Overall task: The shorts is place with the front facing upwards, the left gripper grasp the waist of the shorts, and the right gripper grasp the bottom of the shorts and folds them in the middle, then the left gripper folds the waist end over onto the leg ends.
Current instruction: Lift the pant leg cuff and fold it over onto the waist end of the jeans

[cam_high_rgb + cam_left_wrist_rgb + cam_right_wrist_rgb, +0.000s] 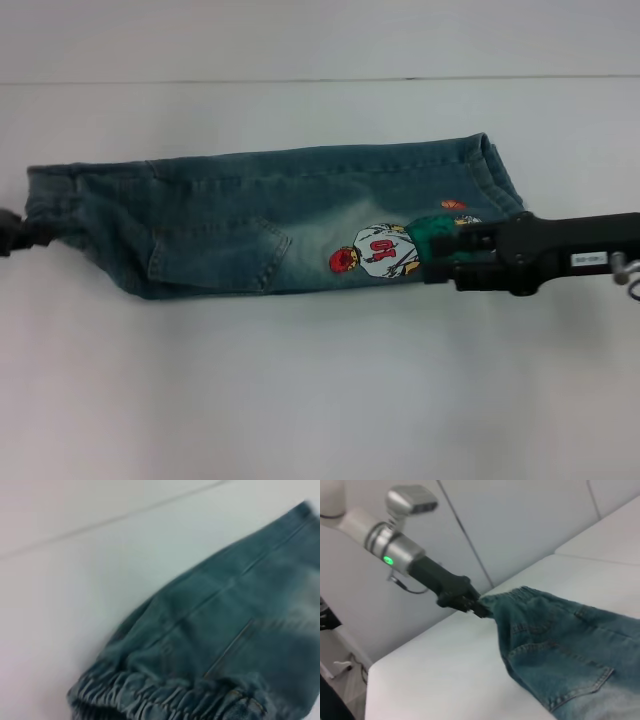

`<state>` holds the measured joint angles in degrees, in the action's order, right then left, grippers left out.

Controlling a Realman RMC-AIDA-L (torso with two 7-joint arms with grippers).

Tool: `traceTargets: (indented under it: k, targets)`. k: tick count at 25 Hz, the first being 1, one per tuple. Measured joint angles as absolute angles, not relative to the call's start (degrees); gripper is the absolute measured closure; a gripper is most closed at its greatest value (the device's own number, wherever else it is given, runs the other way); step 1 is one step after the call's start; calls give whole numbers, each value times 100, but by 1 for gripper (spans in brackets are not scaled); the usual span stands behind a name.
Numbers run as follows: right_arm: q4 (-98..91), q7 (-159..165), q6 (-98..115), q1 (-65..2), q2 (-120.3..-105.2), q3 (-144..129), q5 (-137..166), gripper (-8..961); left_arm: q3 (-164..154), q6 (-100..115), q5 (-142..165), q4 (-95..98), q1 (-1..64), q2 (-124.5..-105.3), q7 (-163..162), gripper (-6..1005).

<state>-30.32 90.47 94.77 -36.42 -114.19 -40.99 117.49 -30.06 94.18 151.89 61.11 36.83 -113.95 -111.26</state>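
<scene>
The faded blue denim shorts (250, 220) lie folded lengthwise on the white table, stretched between both arms. The gathered waist (45, 205) is at the left and the stitched leg ends (497, 175) at the right. My left gripper (12, 237) is at the picture's left edge. The right wrist view shows this left gripper (481, 607) shut on the waist (520, 594). My right gripper (437, 258), on a black arm, is closing on the leg end beside the football-player print (380, 252). The left wrist view shows the elastic waistband (165, 700) close up, with no fingers in it.
The white table (300, 380) runs wide in front of the shorts. Its far edge meets a pale wall (300, 40). In the right wrist view the table's rounded edge (375, 665) drops off below the left arm's silver wrist (390, 550).
</scene>
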Motion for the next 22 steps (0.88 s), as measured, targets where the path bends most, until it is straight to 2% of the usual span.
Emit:
traceTargets:
  k: [3,7,9,14,19,22]
  targets:
    - [-2880,8844,9083,-3696,-11547,-4004,11643,394,-3006,9620,14966,6217,3774,-11354,-11126,958]
    - [-2762,8399,8035,-3659,-11887,-3935,11076,481,-3005,9754,14815,6278,3925,-11309,-11139,958]
    - [-2459,7974,7402,-3680,-12000,-3955,10580,540,-3006,9818,14743,6282,4094,-11297,-11147,958]
    - [-1081,6280,6159,-4060,-12045,-3959,9464,726,-3007,9852,14560,6295,4334,-11281,-11169,958]
    - [-92,4295,5543,-4337,-12084,-3938,8395,951,-3006,9879,14093,6263,4581,-11253,-11208,959]
    - [206,3827,5553,-4420,-12110,-3888,8123,953,-3005,9968,13833,6216,4715,-11224,-11214,959]
